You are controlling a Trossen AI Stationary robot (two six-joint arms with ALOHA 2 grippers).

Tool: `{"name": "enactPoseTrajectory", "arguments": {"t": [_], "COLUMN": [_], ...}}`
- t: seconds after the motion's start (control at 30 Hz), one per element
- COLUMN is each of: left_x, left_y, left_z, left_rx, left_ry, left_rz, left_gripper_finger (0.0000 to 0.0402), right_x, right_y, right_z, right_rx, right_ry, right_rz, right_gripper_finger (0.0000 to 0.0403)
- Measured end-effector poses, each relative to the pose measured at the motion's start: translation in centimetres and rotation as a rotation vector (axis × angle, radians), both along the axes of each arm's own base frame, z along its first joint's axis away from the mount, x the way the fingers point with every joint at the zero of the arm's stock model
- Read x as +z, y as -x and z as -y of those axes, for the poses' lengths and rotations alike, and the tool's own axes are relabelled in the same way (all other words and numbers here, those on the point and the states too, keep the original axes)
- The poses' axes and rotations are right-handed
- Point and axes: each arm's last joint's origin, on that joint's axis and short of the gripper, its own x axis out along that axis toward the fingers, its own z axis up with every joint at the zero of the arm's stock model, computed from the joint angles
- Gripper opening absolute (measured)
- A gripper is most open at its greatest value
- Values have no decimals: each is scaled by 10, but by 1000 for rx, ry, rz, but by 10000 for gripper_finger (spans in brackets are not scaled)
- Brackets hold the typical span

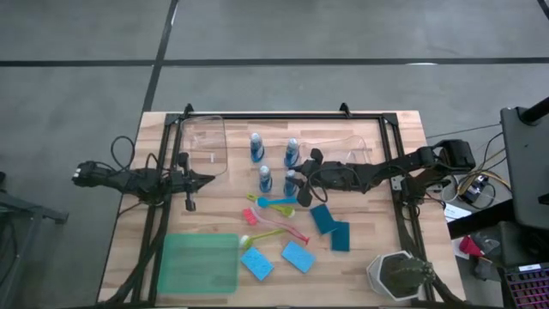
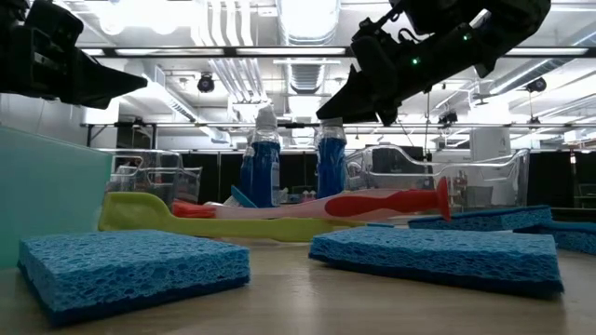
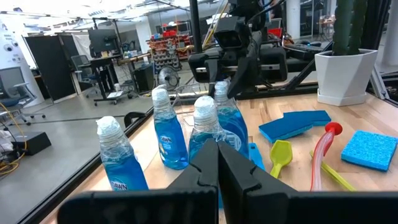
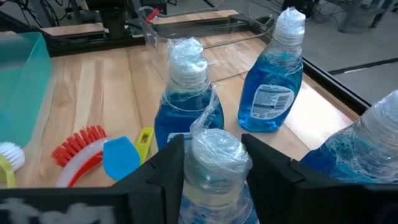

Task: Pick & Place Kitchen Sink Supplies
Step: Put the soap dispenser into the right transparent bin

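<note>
Nearest you, the capped bottle [image 4: 214, 163] stands upright between your right gripper's [image 4: 212, 163] spread fingers, its lower body cut off from view. Whether the pads touch it, you cannot tell. It is the near right one of four bottles mid-desk. Your left gripper [image 1: 203, 179] waits closed beside the clear bin [image 1: 206, 146], towards the desk's left edge.

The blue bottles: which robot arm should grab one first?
Probably the right. Its open gripper already straddles a bottle cap. The left gripper is shut, waiting apart from them beside the clear bin.
</note>
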Motion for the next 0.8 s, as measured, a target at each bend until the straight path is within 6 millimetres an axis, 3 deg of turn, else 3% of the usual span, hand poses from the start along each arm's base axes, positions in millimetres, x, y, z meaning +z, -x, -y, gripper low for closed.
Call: {"name": "enactPoseTrajectory", "arguments": {"t": [0.27, 0.53, 0.8], "left_x": [0, 0, 0], "left_y": [0, 0, 0], "left_z": [0, 0, 0], "left_rx": [0, 0, 0], "left_ry": [0, 0, 0], "left_rz": [0, 0, 0], "left_gripper_finger": [0, 0, 0], "right_x": [7, 39, 80], "right_y": [-1, -3, 15], "right_z": [0, 0, 0], "right_rx": [0, 9, -2], "right_ry": [2, 27, 5], "right_rz": [22, 97, 124], "right_gripper_finger": [134, 134, 136]}}
